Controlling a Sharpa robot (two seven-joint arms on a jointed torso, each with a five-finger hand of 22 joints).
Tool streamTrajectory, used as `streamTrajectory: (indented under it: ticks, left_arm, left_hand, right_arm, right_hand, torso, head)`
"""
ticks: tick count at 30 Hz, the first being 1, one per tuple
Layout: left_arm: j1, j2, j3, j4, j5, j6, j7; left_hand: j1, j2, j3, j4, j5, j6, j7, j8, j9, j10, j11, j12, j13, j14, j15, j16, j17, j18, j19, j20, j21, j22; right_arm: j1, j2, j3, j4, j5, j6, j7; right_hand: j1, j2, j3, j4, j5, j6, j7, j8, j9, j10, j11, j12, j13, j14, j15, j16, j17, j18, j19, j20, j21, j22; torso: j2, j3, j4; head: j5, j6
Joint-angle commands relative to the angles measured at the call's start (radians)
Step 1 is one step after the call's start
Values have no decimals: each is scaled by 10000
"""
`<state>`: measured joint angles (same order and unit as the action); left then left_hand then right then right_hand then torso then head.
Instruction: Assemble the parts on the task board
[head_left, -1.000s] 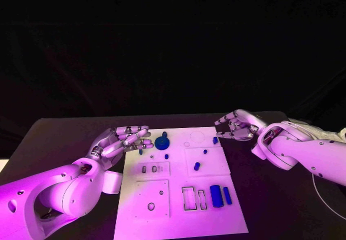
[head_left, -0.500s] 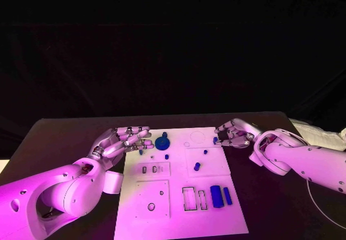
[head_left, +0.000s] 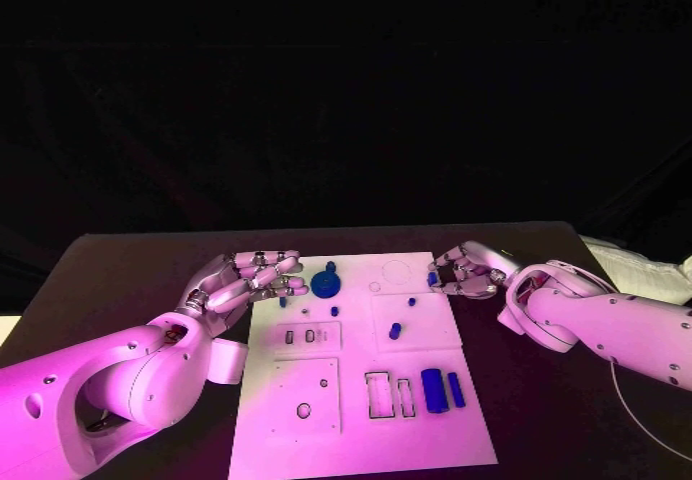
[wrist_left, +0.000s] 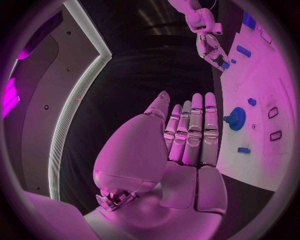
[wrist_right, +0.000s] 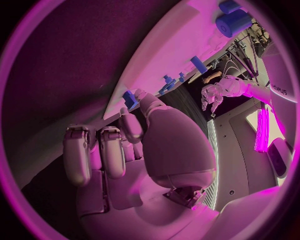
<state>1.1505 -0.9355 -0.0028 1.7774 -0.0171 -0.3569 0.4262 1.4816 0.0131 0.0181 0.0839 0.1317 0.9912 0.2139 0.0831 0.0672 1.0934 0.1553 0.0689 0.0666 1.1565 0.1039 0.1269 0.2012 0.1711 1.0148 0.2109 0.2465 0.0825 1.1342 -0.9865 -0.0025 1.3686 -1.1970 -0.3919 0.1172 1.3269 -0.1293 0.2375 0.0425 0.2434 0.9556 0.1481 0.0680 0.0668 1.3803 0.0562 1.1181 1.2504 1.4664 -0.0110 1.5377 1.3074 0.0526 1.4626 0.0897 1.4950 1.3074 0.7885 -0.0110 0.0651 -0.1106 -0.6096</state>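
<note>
Head view: a white task board (head_left: 361, 400) lies in the middle of a black table (head_left: 130, 270), its long side running from near to far.
Left hand: the left hand (head_left: 242, 282) lies at the board's far left edge, fingers extended side by side and slightly apart, fingertips reaching toward a blue gear; it holds nothing. In the left wrist view the same hand (wrist_left: 187, 145) shows straight fingers with nothing between them.
Right hand: the right hand (head_left: 469, 270) sits at the board's far right edge, fingers curled in toward a small blue part (head_left: 431, 279) at that edge. In the right wrist view the hand (wrist_right: 134, 145) has one fingertip at a small blue block (wrist_right: 130, 99) on the board's edge; whether the block is gripped or only touched cannot be told.
Blue gear: the gear (head_left: 325, 286), with a knob just beyond it, stands on the board's far left part, just right of the left fingertips; it also shows in the left wrist view (wrist_left: 235, 118).
Small pegs: two short blue pegs (head_left: 411, 302) and (head_left: 394, 332) stand on the board's right half, between the far edge and the middle; another small blue piece (head_left: 335, 311) lies nearer than the gear.
Near parts: a blue cylinder (head_left: 431, 387) and a slimmer blue bar (head_left: 454, 389) lie side by side at the board's near right, just right of two empty rectangular slots (head_left: 378, 396).
Left slots: small recesses (head_left: 297, 338) sit in the board's left middle panel.
</note>
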Motion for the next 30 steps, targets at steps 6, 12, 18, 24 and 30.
streamTrajectory:
  ticks: [6,12,18,24,30]
  left_arm:
    - [-4,26,4,-4,-15,194,36]
    - [-5,25,4,-3,-14,193,20]
    - [-5,18,4,0,-14,190,6]
    - [-5,15,4,0,-14,191,-3]
    - [-5,7,4,1,-13,192,-21]
  left_hand:
    - [1,-28,-17,-62,-30,41,29,-31,-3,-25,37,-49,-9,71,20,-55,9,117,50,19,-42,-13]
    - [1,-28,-17,-62,-30,41,29,-31,-3,-25,37,-49,-9,71,20,-55,9,117,50,19,-42,-13]
    - [1,-18,-9,-68,-28,47,29,-32,-2,-21,35,-49,-9,74,18,-62,12,118,52,17,-44,-15]
    - [1,-18,-9,-68,-28,47,29,-32,-2,-21,35,-49,-9,74,18,-62,12,118,52,17,-44,-15]
    - [4,-16,-5,-74,-29,48,29,-33,-2,-20,34,-49,-9,75,17,-66,14,118,53,17,-45,-16]
  right_arm:
    - [-20,83,0,-109,-125,165,86]
    - [-21,168,1,-200,-12,253,71]
    - [-21,248,2,-218,57,325,67]
    - [-21,304,2,-209,58,310,14]
    - [-20,325,3,-222,39,272,-52]
  right_hand:
    - [152,358,276,-146,-405,382,-31,88,38,61,-29,163,105,918,-92,49,2060,-164,275,-38,41,915]
    - [257,700,664,-266,-743,996,-174,273,108,118,-152,245,184,922,-180,55,2076,-166,282,-103,50,935]
    - [232,683,780,-361,-803,1243,-250,322,121,138,-215,249,203,926,-239,63,2095,-167,283,-159,52,940]
    - [87,551,770,-384,-876,1200,-232,228,75,122,-208,179,167,927,-245,62,2097,-167,279,-181,47,933]
    - [61,534,767,-384,-880,1192,-228,212,68,120,-205,167,160,927,-244,63,2099,-167,279,-182,47,933]
  torso:
    - [-6,-6,4]
    - [-6,-7,2]
    - [-11,-8,4]
    - [-14,-9,10]
    - [-13,-6,5]
  head:
    - [-18,-10]
    - [-34,-41]
    - [-41,-58]
    - [-50,-65]
    - [-41,-67]
